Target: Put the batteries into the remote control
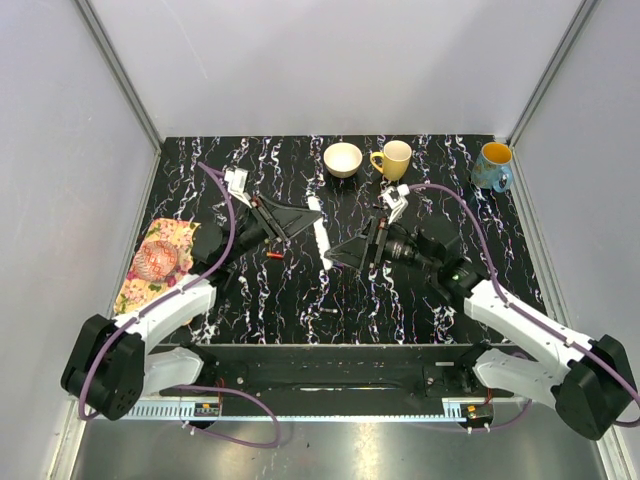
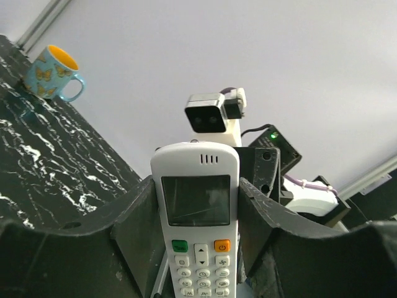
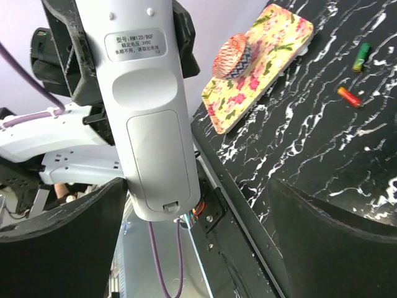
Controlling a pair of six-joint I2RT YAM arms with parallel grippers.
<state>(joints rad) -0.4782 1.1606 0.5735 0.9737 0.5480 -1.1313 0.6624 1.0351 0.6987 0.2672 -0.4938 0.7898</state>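
My left gripper (image 1: 303, 222) is shut on the white remote control (image 1: 319, 232) and holds it above the table, across the middle. In the left wrist view its button face and screen (image 2: 196, 205) sit between my fingers (image 2: 130, 230). My right gripper (image 1: 347, 254) is open at the remote's near end. In the right wrist view the remote's back (image 3: 152, 136) shows a closed cover, and its end hangs between my spread fingers (image 3: 62, 242), close to the left one. Two batteries lie on the table, one red-orange (image 3: 349, 96) and one green-yellow (image 3: 361, 57). One reddish battery (image 1: 275, 256) shows in the top view.
A beige bowl (image 1: 343, 159), a yellow mug (image 1: 393, 159) and a blue butterfly mug (image 1: 493, 166) stand along the back edge. A floral mat (image 1: 150, 285) with a round patterned object (image 1: 160, 260) lies at the left edge.
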